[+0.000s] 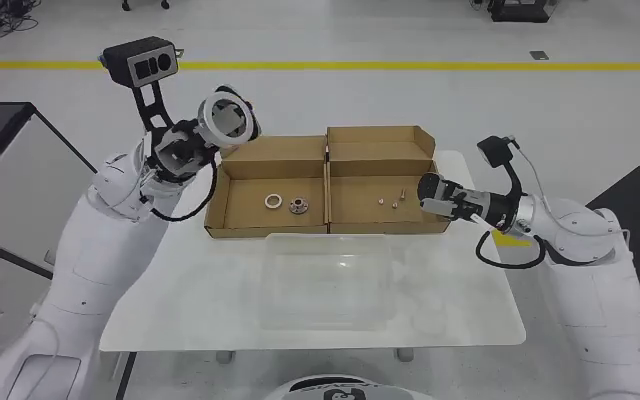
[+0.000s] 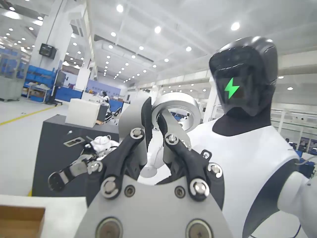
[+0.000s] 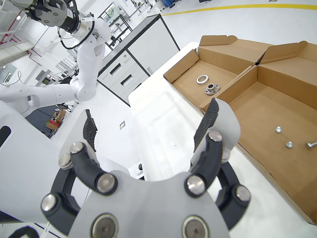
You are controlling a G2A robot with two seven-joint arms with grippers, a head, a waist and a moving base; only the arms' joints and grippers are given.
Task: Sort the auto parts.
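My left gripper [image 2: 154, 122] is raised above the table's left back corner and is shut on the wall of a large silver metal ring [image 2: 177, 110]; from above, the ring [image 1: 228, 118] faces up beside the left cardboard box [image 1: 216, 200]. That box holds a small ring [image 1: 272, 200] and a flanged part [image 1: 298, 207]. The right box [image 1: 420, 160] holds two small nuts and a small bolt. My right gripper [image 3: 151, 110] is open and holds nothing at the right box's near right corner [image 1: 428, 190].
A clear plastic tray [image 1: 325, 285] lies in the middle of the white table [image 1: 160, 320], in front of the two boxes. A grey cabinet with drawers [image 3: 138, 58] stands off the table's left side.
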